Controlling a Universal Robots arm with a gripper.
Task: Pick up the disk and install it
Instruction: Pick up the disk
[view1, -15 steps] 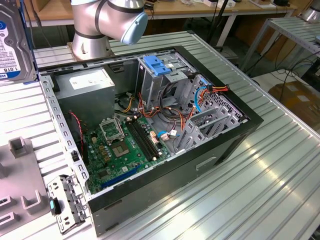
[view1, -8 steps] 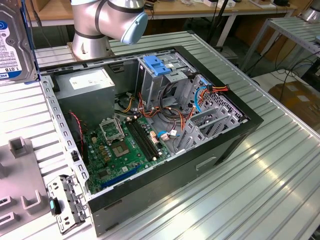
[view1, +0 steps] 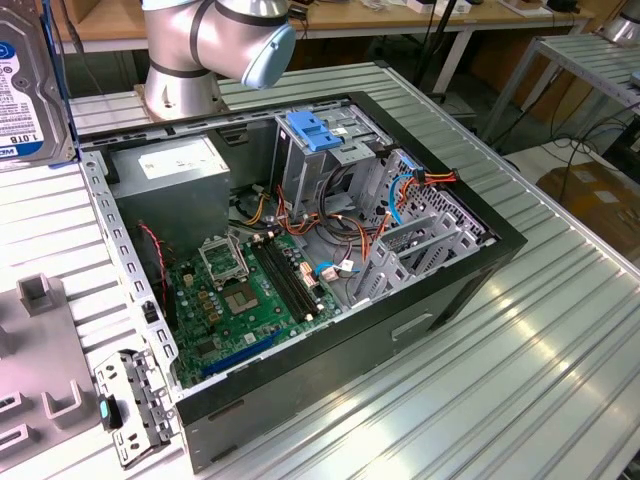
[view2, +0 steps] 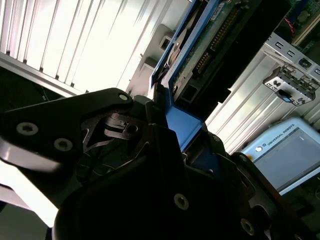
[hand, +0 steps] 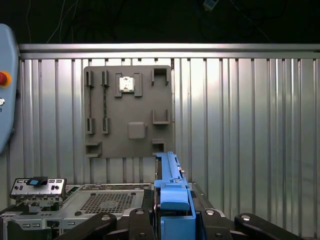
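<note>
The hand (hand: 172, 220) is closed on the disk (hand: 167, 175), gripping one end of its bright blue carrier from both sides, with no gap showing between the black hand and the blue plastic. In the second wrist view the hand (view2: 180, 135) clamps the blue end tab, and the disk (view2: 210, 45) runs away from it edge-on, its circuit-board side showing.

In the exterior view the disk (view1: 25, 90) stands upright at the exterior view's far left edge, labelled face to the camera, raised off the surface and well apart from the open computer case (view1: 440, 290). The robot arm's base (view1: 215, 40) sits on the far side of the case.

The case lies on its side on the ribbed aluminium surface (view1: 520, 350). Inside it are a green motherboard (view1: 250, 290) on the near left, a grey power supply (view1: 180, 165) at the far left, a light-blue ribbed plate (view1: 320, 130) over a bay at the far side, and a metal drive cage (view1: 420, 240) to the right, with orange and blue cables between them.

In the first wrist view, beyond the disk, a grey fixture plate (hand: 128, 112) lies flat on the surface with a processor chip (hand: 126, 84) seated in one of its pockets. A small metal port bracket (view1: 125, 405) lies just beside the case's near left corner. A teach pendant (view2: 282, 155) rests near that bracket in the second wrist view.
</note>
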